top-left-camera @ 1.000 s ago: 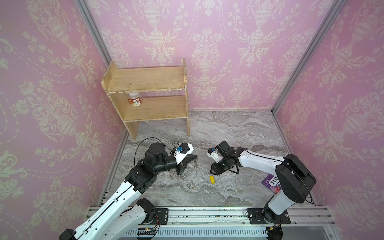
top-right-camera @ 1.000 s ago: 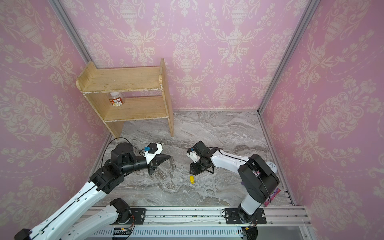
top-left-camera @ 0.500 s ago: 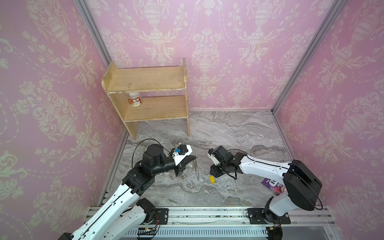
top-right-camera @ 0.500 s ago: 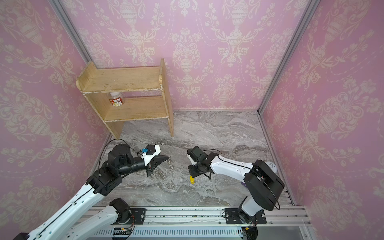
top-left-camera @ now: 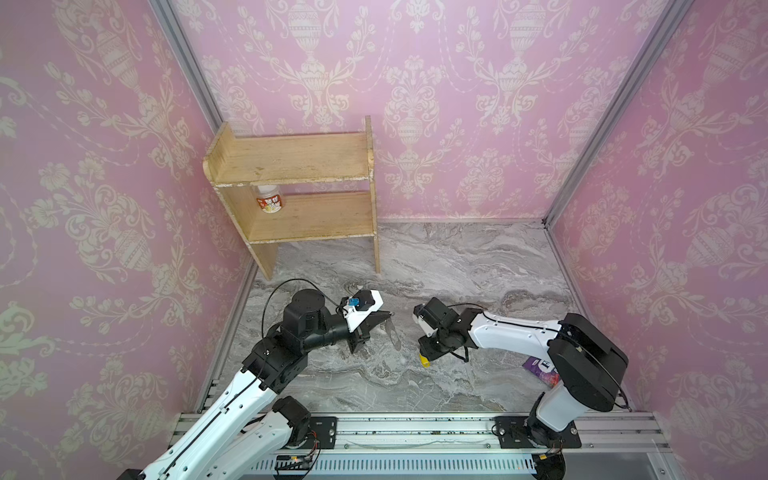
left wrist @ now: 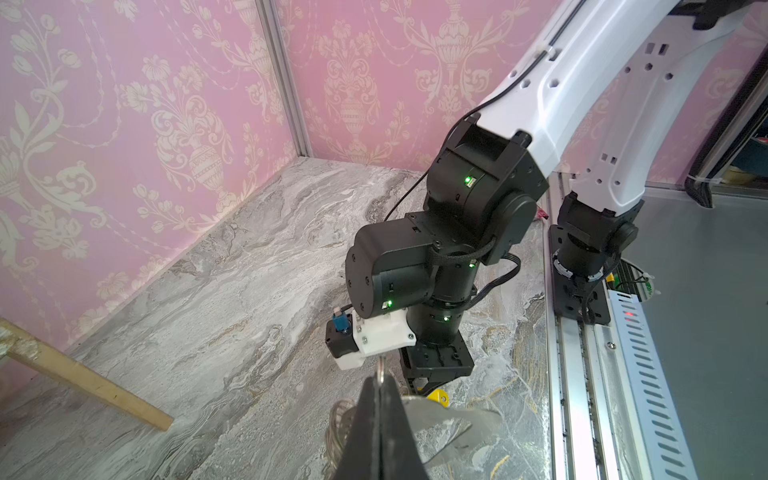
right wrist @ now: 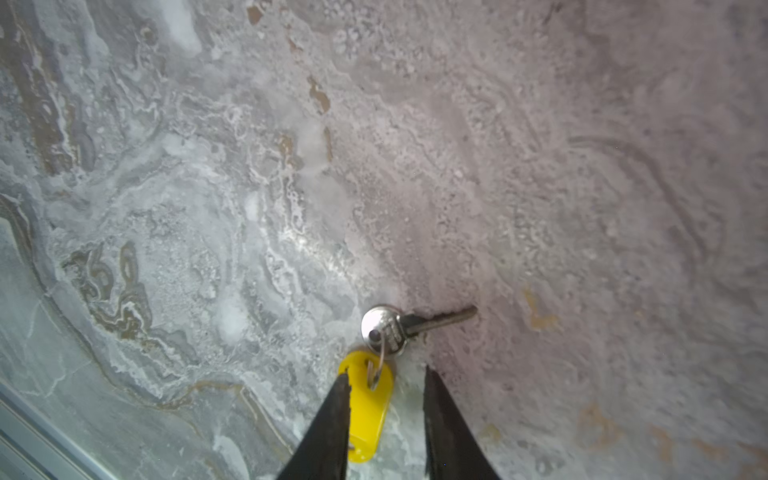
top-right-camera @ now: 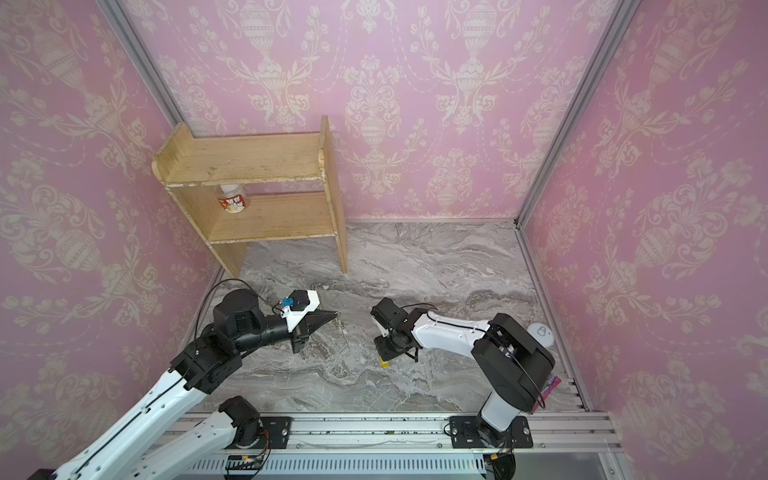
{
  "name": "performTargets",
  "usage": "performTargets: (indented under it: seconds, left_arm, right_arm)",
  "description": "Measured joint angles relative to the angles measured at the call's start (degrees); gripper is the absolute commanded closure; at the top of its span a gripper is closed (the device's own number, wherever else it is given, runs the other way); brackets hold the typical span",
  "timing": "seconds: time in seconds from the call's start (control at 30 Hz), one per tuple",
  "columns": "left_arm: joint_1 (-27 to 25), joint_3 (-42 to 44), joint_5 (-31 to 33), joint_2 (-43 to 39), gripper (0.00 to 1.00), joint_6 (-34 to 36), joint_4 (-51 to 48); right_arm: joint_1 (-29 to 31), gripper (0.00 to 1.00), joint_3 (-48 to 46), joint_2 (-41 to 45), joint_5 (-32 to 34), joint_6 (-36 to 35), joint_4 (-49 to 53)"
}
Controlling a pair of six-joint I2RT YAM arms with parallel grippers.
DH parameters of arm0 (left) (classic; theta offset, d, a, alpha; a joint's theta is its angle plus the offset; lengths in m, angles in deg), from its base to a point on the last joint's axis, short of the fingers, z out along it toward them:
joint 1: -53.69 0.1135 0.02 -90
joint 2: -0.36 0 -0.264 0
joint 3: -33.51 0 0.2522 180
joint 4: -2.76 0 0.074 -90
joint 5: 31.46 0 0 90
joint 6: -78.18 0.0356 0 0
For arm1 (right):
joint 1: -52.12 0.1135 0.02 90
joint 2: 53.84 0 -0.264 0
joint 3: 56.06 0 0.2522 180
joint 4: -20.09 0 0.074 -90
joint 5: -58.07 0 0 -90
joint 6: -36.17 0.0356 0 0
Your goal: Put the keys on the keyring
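Note:
The keys lie on the marble floor: a small silver key (right wrist: 384,328) joined by a little ring to a yellow tag (right wrist: 368,411), which also shows in both top views (top-left-camera: 424,363) (top-right-camera: 385,363). My right gripper (right wrist: 386,371) (top-left-camera: 429,353) points down over the tag, open, with a finger on each side of it. One finger (right wrist: 336,415) touches the tag's edge and the other stands off it. My left gripper (left wrist: 380,376) (top-left-camera: 388,314) is shut on the keyring's metal ring (left wrist: 380,368). The grey fob (left wrist: 440,419) and chain (left wrist: 336,424) hang below the gripper, above the floor.
A wooden shelf (top-left-camera: 299,195) stands at the back left with a small bottle (top-left-camera: 270,201) on its lower board. A purple packet (top-left-camera: 540,368) lies beside the right arm's base. A white round object (top-right-camera: 540,332) sits near the right wall. A metal rail (top-left-camera: 415,428) runs along the front.
My right gripper has moved toward the front and down over the yellow tag, and its jaws have narrowed. The left gripper has barely moved and still holds the keyring.

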Motion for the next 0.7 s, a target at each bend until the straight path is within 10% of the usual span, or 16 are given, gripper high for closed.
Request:
performTargets:
  seconds: [0.7]
  left_arm:
    - [0.3,0.0,0.2,-0.1,1.00,0.0,-0.2]
  right_arm:
    - [0.3,0.82,1.1,-1.6,0.0,-0.2,-2.4]
